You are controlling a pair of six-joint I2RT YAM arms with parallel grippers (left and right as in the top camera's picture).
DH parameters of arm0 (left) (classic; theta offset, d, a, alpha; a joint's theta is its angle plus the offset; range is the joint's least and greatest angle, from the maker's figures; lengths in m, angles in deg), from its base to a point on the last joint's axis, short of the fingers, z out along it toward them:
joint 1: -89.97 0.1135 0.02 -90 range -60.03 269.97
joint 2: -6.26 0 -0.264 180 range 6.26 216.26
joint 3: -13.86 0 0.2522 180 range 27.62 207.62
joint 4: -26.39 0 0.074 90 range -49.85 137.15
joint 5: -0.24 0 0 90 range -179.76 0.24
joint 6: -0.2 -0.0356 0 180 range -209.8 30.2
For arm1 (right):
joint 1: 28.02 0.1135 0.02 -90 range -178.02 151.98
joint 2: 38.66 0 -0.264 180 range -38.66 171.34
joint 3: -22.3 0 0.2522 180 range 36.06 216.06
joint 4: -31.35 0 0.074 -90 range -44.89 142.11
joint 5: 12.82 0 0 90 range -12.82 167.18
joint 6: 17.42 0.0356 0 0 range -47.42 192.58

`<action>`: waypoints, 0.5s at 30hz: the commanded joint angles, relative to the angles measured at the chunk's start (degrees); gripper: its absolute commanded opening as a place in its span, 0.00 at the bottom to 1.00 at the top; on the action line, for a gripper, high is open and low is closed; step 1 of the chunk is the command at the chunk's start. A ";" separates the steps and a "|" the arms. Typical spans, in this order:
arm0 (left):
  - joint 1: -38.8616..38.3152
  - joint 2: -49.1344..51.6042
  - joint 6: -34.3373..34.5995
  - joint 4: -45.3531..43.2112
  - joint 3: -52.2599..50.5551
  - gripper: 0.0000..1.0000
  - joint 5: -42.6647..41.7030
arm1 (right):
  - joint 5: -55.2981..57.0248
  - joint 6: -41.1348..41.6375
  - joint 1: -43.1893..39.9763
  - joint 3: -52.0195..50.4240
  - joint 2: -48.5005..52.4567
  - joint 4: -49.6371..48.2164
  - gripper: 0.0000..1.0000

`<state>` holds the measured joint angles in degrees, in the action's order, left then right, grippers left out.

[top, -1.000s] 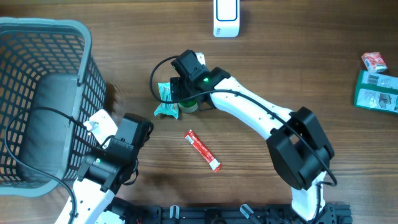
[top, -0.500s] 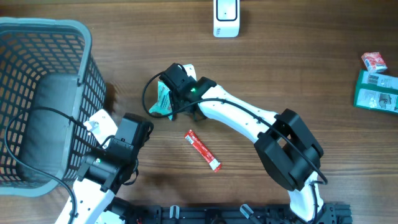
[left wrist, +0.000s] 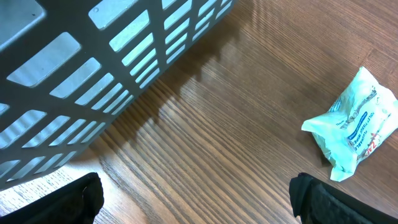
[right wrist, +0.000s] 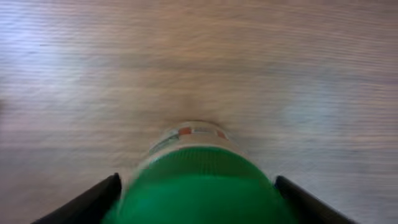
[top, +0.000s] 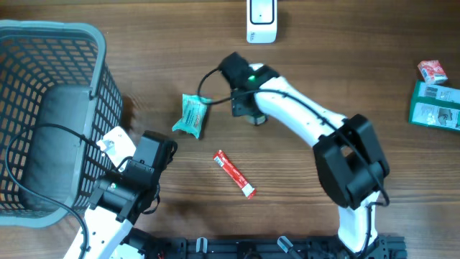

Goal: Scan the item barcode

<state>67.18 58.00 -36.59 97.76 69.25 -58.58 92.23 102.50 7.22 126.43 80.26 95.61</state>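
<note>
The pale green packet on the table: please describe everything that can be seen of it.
The pale green packet is a small pillow-shaped pouch of thin, crinkled film, seemingly plastic, with blue and red print too small to read. It looks sealed, with crimped ends. It lies flat on the wooden table, to the right of the basket and apart from it. Only the table touches it.

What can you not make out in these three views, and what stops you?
- Right wrist: blur hides the label of the green-lidded jar and whether the right gripper grips it.
- Overhead: the right gripper covers most of that jar.
- Overhead: the white scanner is cut by the top edge, the green box by the right edge.
- Left wrist: print on the green packet is too small to read.
</note>
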 commanded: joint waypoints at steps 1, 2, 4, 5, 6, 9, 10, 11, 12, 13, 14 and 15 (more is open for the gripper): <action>0.24 -0.35 -0.48 0.02 -0.17 1.00 0.15 | -3.21 -1.90 -2.10 0.57 -3.13 0.15 0.95; 0.24 -0.35 -0.48 0.02 -0.17 1.00 0.15 | -4.28 -1.90 -2.64 0.57 -4.37 0.22 1.00; 0.24 -0.37 -0.48 0.02 -0.17 1.00 0.15 | -5.95 -1.27 -3.56 0.57 -7.52 0.92 1.00; 0.24 -0.35 -0.48 0.02 -0.17 1.00 0.13 | -7.15 -0.66 -3.85 0.57 -8.92 1.38 1.00; 0.24 -0.35 -0.48 0.02 -0.17 1.00 0.15 | -8.66 0.57 -4.13 0.57 -10.40 1.95 1.00; 0.24 -0.35 -0.48 0.02 -0.17 1.00 0.15 | -13.86 12.31 -4.87 0.57 -15.65 4.26 1.00; 0.24 -0.35 -0.48 0.02 -0.17 1.00 0.15 | -14.97 17.77 -5.20 0.55 -16.83 4.68 1.00; 0.24 -0.35 -0.48 0.02 -0.17 1.00 0.15 | -16.24 22.64 -5.42 0.55 -17.66 5.07 1.00; 0.24 -0.35 -0.48 0.02 -0.17 1.00 0.15 | -18.60 29.11 -5.62 0.55 -18.40 5.35 1.00; 0.24 -0.35 -0.48 0.02 -0.17 1.00 0.15 | -20.92 34.16 -5.64 0.55 -18.95 5.31 1.00; 0.24 -0.35 -0.48 0.02 -0.17 1.00 0.15 | -23.04 37.24 -5.64 0.55 -19.12 5.20 1.00; 0.24 -0.35 -0.48 0.02 -0.17 1.00 0.15 | -25.03 41.62 -5.64 0.55 -19.15 4.24 1.00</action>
<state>67.18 58.00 -36.59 97.76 69.25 -58.60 75.66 125.58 1.70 126.43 62.12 100.77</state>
